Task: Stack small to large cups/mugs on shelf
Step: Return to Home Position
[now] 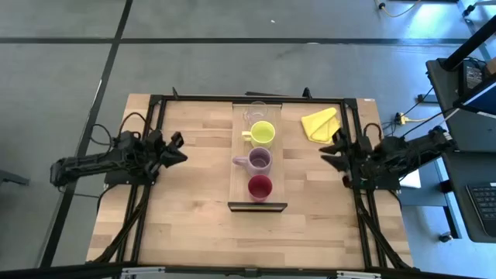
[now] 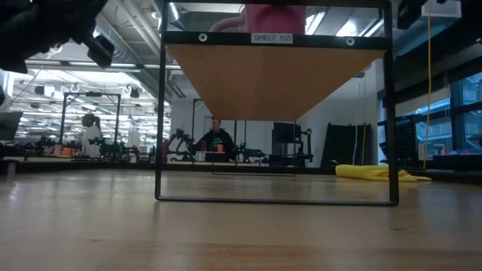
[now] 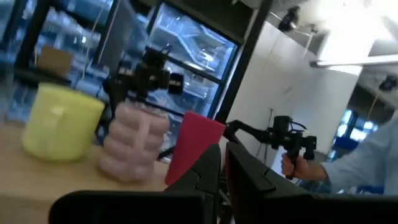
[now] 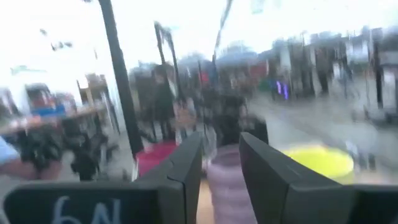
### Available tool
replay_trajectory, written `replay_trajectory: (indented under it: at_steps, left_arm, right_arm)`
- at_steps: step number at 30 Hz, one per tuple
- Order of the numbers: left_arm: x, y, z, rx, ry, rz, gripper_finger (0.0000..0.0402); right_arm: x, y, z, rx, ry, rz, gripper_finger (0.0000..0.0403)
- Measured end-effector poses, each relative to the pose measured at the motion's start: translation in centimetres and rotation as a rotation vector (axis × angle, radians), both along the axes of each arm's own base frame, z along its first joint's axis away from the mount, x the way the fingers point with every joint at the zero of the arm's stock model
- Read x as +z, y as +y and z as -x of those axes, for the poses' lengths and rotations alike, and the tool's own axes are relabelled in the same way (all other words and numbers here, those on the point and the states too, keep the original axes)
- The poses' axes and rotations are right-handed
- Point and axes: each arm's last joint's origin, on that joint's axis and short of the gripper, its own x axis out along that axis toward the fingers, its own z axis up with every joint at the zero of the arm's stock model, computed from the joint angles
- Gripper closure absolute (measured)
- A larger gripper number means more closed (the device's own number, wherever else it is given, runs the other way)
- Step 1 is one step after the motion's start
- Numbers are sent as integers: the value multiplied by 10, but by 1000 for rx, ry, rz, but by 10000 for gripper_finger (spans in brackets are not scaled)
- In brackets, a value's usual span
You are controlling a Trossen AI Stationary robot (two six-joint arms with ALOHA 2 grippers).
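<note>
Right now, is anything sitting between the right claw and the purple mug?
Nothing visible: only bare tabletop lies between the right gripper and the purple mug on the shelf; the yellow cloth lies aside.

the light-wood plank shelf point(image 1: 239, 186) has a dark front edge; the clear glass cup point(image 1: 256, 113), yellow-green handled mug point(image 1: 262, 133), purple handled mug point(image 1: 260, 160) and red handleless cup point(image 1: 260, 187) are plain.

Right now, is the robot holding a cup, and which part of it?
Nothing is held. The left gripper and the right gripper hang empty on either side of the shelf, apart from the four cups standing on it.
</note>
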Motion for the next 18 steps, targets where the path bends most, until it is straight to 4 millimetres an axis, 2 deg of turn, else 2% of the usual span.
replay_trajectory:
  at_steps: [3, 6, 8, 12, 18]
  left_arm:
    - [-3, 5, 2, 0, 33, -58, 382]
    - [-17, 9, 0, 18, 119, 6, 382]
    - [-15, 11, 1, 87, 90, -5, 382]
    - [-20, 12, -1, 168, 117, -79, 382]
    - [-44, 4, -3, -25, 363, -28, 382]
  right_arm:
    - [-31, 0, 2, 8, -37, 29, 293]
    - [-71, 1, 1, 33, -36, 46, 293]
    - [-80, 1, 4, 60, -100, 74, 293]
    - [-97, 4, -1, 103, 61, 240, 293]
    - [-125, 6, -1, 172, 331, 327, 293]
